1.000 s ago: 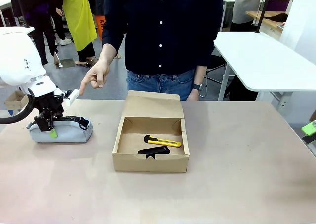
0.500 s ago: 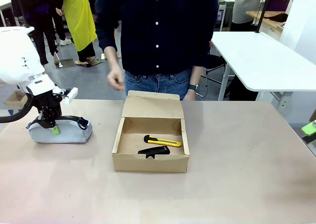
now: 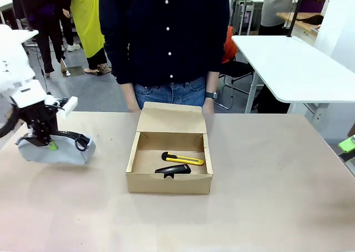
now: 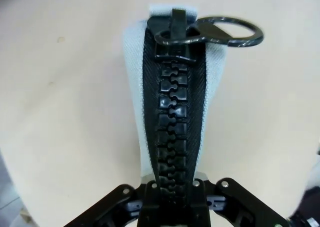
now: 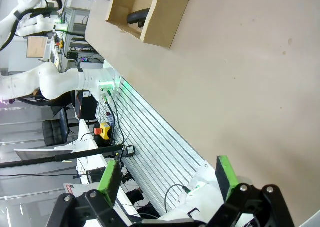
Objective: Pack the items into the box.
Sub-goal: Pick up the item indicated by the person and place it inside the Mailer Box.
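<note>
Left pincer [image 3: 45, 143] is at the left of the frame, and it is clamped hard on the soft grey-blue pouch [image 3: 55, 153], jaws pinched together on the top seam. The pouch sits tilted under the grip, its right end lower. Whether that end touches the worktop [image 3: 266, 196], I cannot tell.

In the left wrist view the pincer [image 4: 172, 204] bites straight onto the black zipper [image 4: 172, 127], which runs up the middle of the frame. Pale pouch [image 4: 134, 112] fabric shows on both sides of the zipper teeth. At the top sits the zipper's round pull ring [image 4: 231, 33], tipped off to the right.

At centre frame is the brown cardboard box [image 3: 169, 184], with its lid flap [image 3: 169, 119] standing open at the far side. Inside lies the yellow-and-black utility knife [image 3: 183, 159]. Just in front of it is the small black tool [image 3: 173, 169], near the front wall. The pouch is well apart from the box, off to its left.

The right pincer [image 5: 168, 178] hangs beyond the worktop's edge with its green pads spread wide, holding nothing. The box [image 5: 162, 14] sits in the upper left of its wrist view, the black tool [image 5: 136, 17] peeking out.

The person [image 3: 166, 35] stands behind the box, arms down by the far edge.
</note>
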